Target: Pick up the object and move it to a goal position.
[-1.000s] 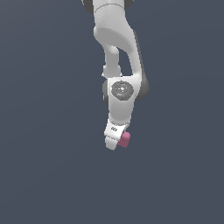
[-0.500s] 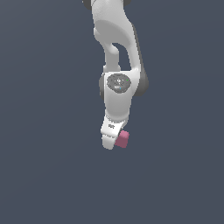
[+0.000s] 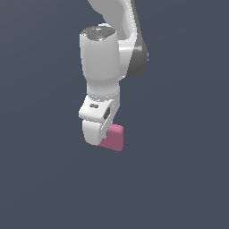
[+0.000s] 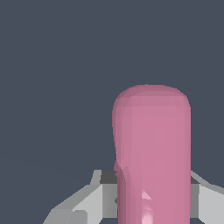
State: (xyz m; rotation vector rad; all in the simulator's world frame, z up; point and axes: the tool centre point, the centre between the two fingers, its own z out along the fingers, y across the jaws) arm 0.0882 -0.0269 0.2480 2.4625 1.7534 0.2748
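Gripper (image 3: 102, 136) status: closed on the pink block (image 3: 112, 137), which I hold between my fingers (image 4: 83, 205). In the exterior view the block sits just below centre of the frame, projecting from the fingertips toward the lower right. My white arm (image 3: 100, 58) descends from the top of the frame above it. In the wrist view the block fills the lower centre-right, with a finger visible against each side of it.

Support: no surface shows in either view; the background is uniform dark grey. I judge the block to be carried clear of any support. No goal marker is visible, so I cannot tell how far the transfer has progressed.

Risks from this state:
1. Slip. The block has rounded edges and much of it extends beyond the fingertips. A sudden acceleration or stop could pivot it between the pads or pull it free.
2. Drop. Any loss of closing force releases the block with nothing visible beneath to catch it.
3. Misplacement. If the block rotates in the grip, its position relative to my fingers changes, and it may arrive offset from the goal.
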